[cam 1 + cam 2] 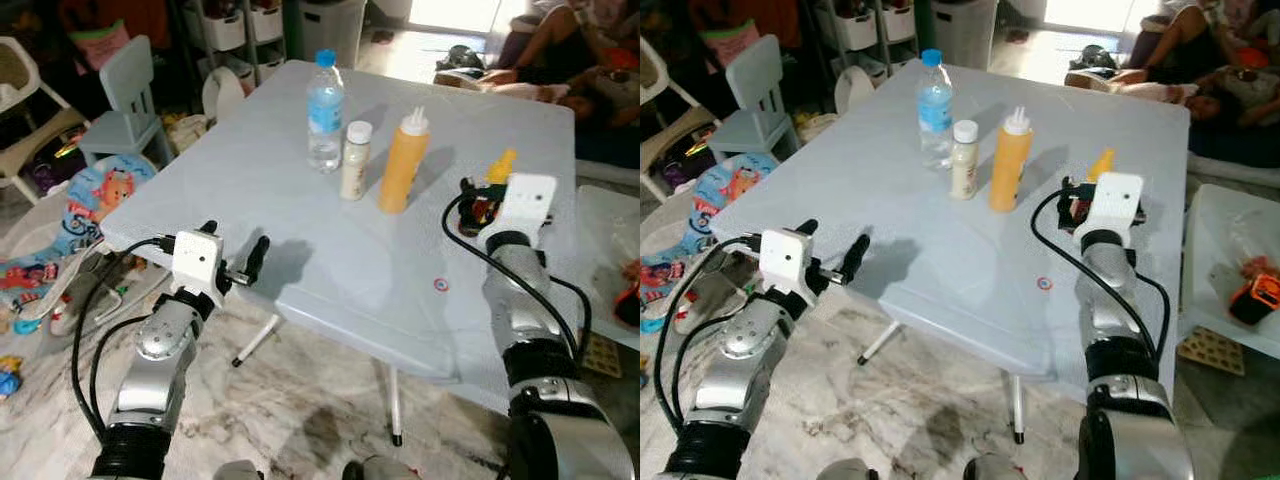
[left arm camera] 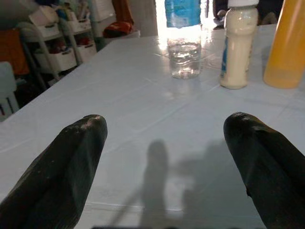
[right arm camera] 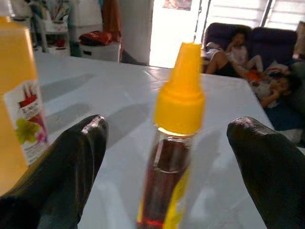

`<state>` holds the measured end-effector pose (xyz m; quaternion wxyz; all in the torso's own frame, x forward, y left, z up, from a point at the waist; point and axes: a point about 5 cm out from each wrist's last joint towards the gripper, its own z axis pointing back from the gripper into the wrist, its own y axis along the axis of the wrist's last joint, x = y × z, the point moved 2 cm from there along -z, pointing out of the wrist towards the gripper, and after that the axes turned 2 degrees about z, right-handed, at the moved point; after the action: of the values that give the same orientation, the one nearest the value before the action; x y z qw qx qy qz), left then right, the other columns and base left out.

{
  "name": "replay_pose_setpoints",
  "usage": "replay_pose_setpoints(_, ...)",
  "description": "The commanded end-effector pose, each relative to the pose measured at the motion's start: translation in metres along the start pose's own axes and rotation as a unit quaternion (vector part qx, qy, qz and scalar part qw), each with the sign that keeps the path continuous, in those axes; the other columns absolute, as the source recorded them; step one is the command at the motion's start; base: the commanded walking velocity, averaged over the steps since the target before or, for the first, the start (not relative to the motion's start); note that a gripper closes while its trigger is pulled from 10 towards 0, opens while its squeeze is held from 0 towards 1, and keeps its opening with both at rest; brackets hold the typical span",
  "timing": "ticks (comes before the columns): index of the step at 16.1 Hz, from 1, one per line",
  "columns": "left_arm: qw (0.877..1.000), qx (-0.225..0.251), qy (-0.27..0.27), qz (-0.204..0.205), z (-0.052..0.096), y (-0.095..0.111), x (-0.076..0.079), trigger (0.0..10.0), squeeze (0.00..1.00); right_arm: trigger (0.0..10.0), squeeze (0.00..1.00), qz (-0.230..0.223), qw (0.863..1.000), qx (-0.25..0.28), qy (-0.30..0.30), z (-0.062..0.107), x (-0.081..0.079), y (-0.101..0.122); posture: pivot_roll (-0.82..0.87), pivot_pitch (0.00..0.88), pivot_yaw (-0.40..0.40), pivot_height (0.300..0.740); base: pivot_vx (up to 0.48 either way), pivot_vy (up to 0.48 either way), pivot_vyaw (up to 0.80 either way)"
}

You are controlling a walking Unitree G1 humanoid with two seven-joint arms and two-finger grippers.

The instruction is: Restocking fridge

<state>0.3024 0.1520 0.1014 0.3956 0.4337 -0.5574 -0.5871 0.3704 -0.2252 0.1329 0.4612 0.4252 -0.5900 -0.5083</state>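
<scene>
**Right tool framing the yellow-capped sauce bottle**

I take the orange squeeze bottle (image 1: 403, 163) as landmark, standing upright mid-surface (image 1: 250, 180). Just beside it, toward the robot's left, stands the small cream bottle (image 1: 354, 160); beyond that, the water bottle (image 1: 325, 97). To its right stands the yellow-capped sauce bottle (image 3: 170, 143), upright. My right tool (image 3: 167, 157) is spread, one finger either side of that bottle, not touching it. My left tool (image 2: 167, 162) is spread, low over the surface's near edge, well apart from the landmark, holding nothing.

Lived-in family home, child's chair (image 1: 130, 95), folding table (image 1: 250, 190), people on sofa (image 3: 248, 52)
</scene>
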Motion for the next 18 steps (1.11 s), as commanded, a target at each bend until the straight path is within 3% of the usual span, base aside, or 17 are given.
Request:
replay_pose_setpoints(1,1.0,-0.002,-0.003,-0.003,0.002,0.001,-0.001,10.0,0.0,10.0,0.0,0.001,1.0,0.017,0.006,-0.005,-0.003,0.01,0.08,0.0,0.02,0.74,0.0,0.0,0.0)
replay_pose_setpoints(12,1.0,-0.011,-0.016,-0.008,0.007,0.003,0.0,10.0,0.0,10.0,0.0,0.008,0.999,0.036,-0.036,-0.005,0.009,0.01,0.1,0.0,0.039,0.74,0.0,0.0,0.0)
replay_pose_setpoints(18,0.999,-0.019,-0.028,-0.01,0.01,0.004,-0.002,10.0,0.0,10.0,0.0,0.02,0.996,0.038,-0.073,-0.008,0.029,0.012,0.12,0.0,0.055,0.74,0.0,0.0,0.0)
